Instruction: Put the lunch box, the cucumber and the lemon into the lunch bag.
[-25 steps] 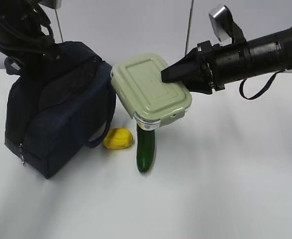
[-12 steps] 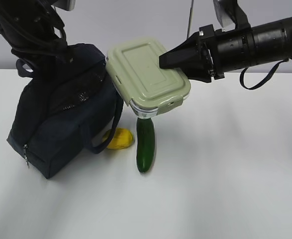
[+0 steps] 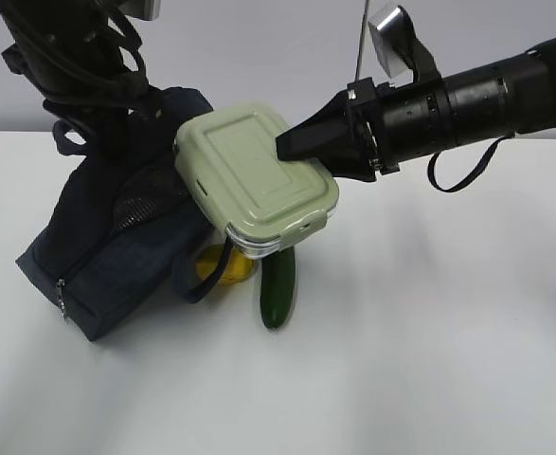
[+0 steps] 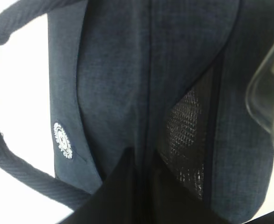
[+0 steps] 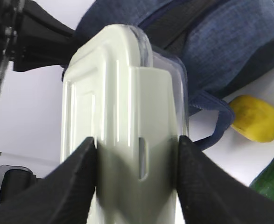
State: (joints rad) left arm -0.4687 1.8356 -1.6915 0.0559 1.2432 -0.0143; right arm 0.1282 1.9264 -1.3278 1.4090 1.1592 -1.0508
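lunch box (image 3: pixel 255 181) moved left toward lunch bag (image 3: pixel 116 237), right claw (image 3: pixel 292 145) clamping it

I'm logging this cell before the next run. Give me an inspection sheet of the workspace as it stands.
Surface: white table, bare in front.
Lunch box: held off the table, tilted, at the upper side of the lunch bag.
Lunch bag: tipped on the table, its top under the left arm; whether the zip is open cannot be told.
Lemon: on the table, partly behind a bag handle.
Cucumber: on the table beside the lemon.
Clutter: nothing seen.
Right gripper: shut on the lunch box's end.
Left gripper: at the bag's fabric; jaws shut.
Cables: black bundle on the left arm; a loop under the right arm.
Surroundings: plain pale wall.
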